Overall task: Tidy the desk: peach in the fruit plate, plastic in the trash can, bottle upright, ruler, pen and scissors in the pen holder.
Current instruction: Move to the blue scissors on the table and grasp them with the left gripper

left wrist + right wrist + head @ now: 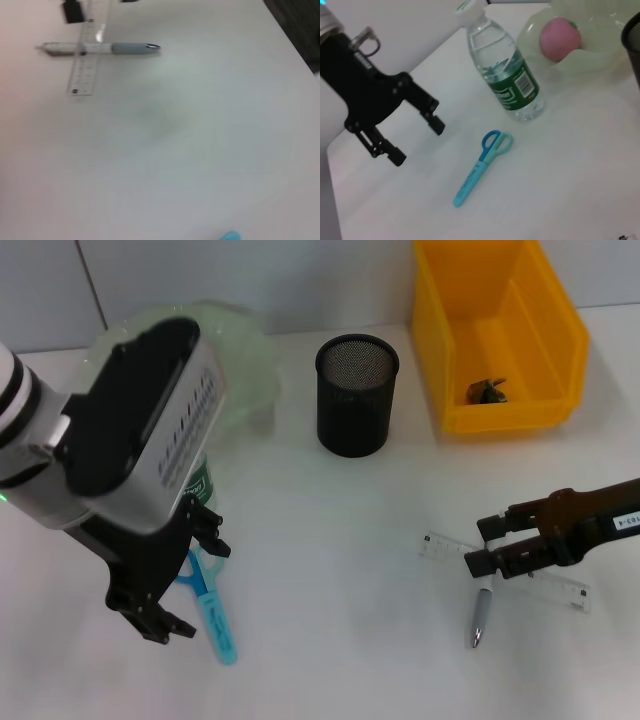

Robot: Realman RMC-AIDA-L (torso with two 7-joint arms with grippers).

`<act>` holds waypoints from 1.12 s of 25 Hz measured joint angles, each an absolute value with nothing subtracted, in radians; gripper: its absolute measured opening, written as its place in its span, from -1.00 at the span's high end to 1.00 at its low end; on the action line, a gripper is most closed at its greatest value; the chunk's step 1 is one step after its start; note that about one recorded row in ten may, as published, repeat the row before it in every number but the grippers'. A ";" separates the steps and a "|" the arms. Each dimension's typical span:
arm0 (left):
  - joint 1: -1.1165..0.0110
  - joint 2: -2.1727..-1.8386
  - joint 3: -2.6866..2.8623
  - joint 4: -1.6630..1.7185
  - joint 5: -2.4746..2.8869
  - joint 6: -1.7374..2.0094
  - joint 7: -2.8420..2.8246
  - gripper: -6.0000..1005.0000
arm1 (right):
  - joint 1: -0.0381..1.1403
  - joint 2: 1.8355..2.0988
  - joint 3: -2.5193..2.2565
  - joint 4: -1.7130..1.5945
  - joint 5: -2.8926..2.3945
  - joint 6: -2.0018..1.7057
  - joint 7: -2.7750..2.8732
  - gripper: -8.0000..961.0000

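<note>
scissors (208, 608) lie at three o'clock of the wide-open left gripper (172, 580), blades toward five; right gripper (487, 545) wide over the ruler (505, 570).

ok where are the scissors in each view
Head view: the scissors lie at lower left on the table, beside the left claw, partly under it.
Left wrist view: only a blue tip at the bottom edge, probably the scissors.
Right wrist view: in full at centre, in front of the upright bottle.
Shared landmark: the left claw, open, shows in head and right wrist views.
</note>
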State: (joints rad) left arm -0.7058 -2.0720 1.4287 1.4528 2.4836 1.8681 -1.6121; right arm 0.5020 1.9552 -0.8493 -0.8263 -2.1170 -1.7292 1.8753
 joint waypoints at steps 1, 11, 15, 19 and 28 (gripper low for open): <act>-0.706 -2.072 1.441 1.461 2.494 1.868 -1.570 -0.65 | 0.505 1.955 -0.851 -0.824 -2.117 -1.721 1.887 -0.61; -0.739 -2.069 1.490 1.437 2.527 1.823 -1.314 -0.65 | 0.576 1.937 -0.853 -0.754 -2.177 -1.714 1.959 -0.60; -0.739 -2.069 1.490 1.437 2.527 1.823 -1.314 -0.65 | 0.583 1.940 -0.848 -0.751 -2.201 -1.711 1.964 -0.60; -0.733 -2.071 1.575 1.389 2.547 1.680 -1.167 -0.65 | 0.579 1.942 -0.847 -0.756 -2.201 -1.708 1.966 -0.60; -0.722 -2.077 1.679 1.344 2.602 1.577 -1.118 -0.65 | 0.565 1.934 -0.825 -0.756 -2.205 -1.710 1.976 -0.60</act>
State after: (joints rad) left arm -0.7225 -2.0767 1.6793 1.3438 2.6020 1.5766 -1.1183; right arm 0.5653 1.9338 -0.8247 -0.7565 -2.2052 -1.7097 1.9763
